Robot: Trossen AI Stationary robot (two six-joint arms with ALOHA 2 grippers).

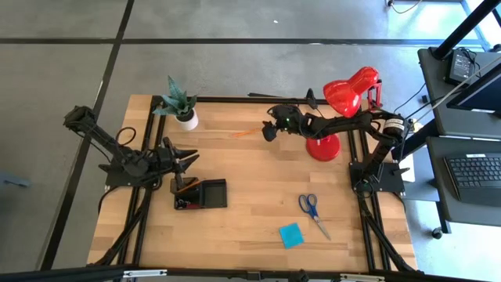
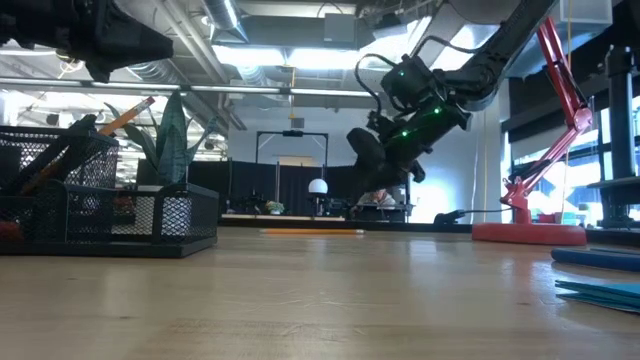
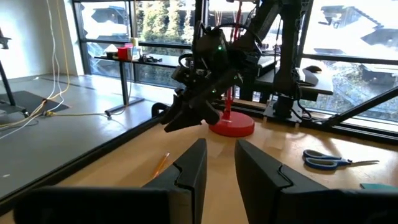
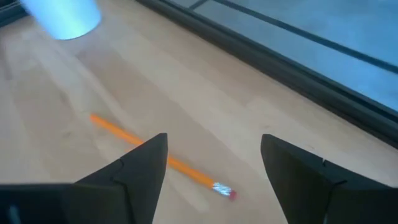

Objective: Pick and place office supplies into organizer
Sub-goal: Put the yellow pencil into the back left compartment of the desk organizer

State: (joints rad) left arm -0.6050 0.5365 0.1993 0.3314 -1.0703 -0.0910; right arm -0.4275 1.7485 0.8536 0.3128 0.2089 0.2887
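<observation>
The black mesh organizer [image 1: 205,193] [image 2: 110,205] stands at the table's left. One orange pencil [image 2: 128,113] leans in its tall compartment. The second orange pencil [image 1: 246,133] [image 4: 155,153] [image 3: 160,165] lies flat on the far middle of the table. My right gripper [image 1: 269,130] [image 4: 214,155] hovers above it, open, its fingers apart over the eraser end. My left gripper [image 1: 188,160] [image 3: 220,167] is open and hangs just beyond the organizer's far side. Blue-handled scissors [image 1: 312,210] [image 3: 328,160] and the blue sticky-note pad [image 1: 291,235] lie on the near right.
A potted green plant [image 1: 180,106] in a white pot [image 4: 65,15] stands at the far left. A red desk lamp [image 1: 348,90] has its base [image 1: 322,147] [image 2: 528,233] just in front of the right arm. Black frame rails run along the table's edges.
</observation>
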